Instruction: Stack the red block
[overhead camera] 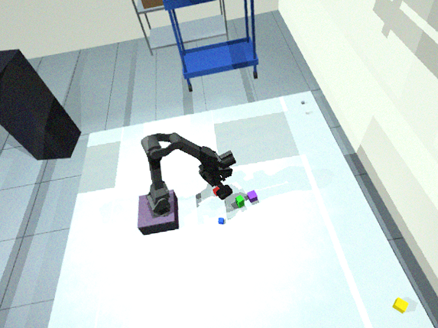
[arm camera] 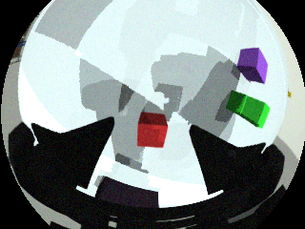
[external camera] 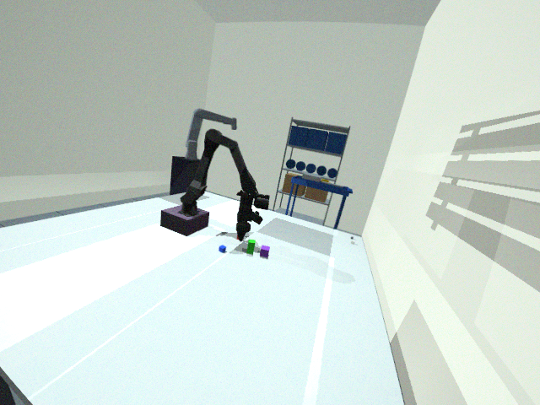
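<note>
- Near the middle of the white tabletop [overhead camera: 260, 273]: red block [arm camera: 152, 130] resting on the surface, seen in the wrist view squarely in the gap between the two dark fingers, touching neither.
- Directly over that block: jaws [overhead camera: 220, 191] spread wide, gripping nothing, pointed down at the tabletop from a bent black arm [external camera: 226, 152].
- From the top view: only a sliver of the red block visible at the left edge of the fingertips, the rest hidden beneath them.
- Just to the right of the jaws in the top view: green tower [overhead camera: 240, 200], upright, taller than the single cubes, standing apart from the red block.
- Immediately beyond the tower, on the side away from the jaws: purple cube [overhead camera: 252, 195], close beside the tower; cannot tell whether touching.
- In front of the tower, toward the near edge of the top view: small blue cube [overhead camera: 221, 220], apart from everything else.
- Far off at the lower right corner of the tabletop: yellow cube [overhead camera: 400, 305], well away from the group.
- At the left of the group: purple base block [overhead camera: 158, 217] carrying the arm's foot.
- Off the tabletop, by the back wall: blue cart [overhead camera: 215, 31] beside a metal shelf [external camera: 315, 161].
</note>
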Available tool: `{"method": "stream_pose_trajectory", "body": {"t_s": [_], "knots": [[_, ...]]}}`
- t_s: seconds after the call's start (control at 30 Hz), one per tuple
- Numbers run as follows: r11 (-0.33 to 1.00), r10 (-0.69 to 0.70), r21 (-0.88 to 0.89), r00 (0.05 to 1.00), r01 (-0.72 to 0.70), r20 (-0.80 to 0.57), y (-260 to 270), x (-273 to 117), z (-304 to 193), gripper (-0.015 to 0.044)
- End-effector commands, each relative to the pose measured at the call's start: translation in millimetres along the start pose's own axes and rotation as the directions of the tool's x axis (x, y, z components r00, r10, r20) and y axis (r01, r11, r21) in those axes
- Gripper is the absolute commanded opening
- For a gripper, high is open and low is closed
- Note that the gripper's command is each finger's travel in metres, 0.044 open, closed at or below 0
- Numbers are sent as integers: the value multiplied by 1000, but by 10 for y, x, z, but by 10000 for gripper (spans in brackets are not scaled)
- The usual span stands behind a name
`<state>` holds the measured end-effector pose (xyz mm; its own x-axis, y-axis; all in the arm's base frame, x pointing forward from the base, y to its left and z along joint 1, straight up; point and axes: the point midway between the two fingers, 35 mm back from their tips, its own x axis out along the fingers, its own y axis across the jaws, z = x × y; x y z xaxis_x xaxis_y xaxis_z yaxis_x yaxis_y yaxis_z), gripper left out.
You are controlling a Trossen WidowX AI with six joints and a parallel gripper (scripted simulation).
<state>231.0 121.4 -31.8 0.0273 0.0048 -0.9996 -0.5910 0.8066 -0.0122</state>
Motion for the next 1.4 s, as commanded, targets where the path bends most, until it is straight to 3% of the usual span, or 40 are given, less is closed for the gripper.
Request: {"method": "stream_pose_trajectory", "body": {"t_s": [0.0, 0.33, 0.77, 1.03, 1.1, 1.37], "knots": [[1000, 6, 0, 1000, -6, -8, 11, 29, -32, 440], [1000, 6, 0, 1000, -6, -8, 11, 16, -32, 440], [1000, 6, 0, 1000, -6, -8, 11, 16, -32, 99], [1000, 6, 0, 1000, -6, -8, 11, 16, -32, 45], [1000, 6, 0, 1000, -6, -8, 10, -11, -28, 0], [1000, 6, 0, 1000, -6, -8, 1, -362, -5, 0]]}}
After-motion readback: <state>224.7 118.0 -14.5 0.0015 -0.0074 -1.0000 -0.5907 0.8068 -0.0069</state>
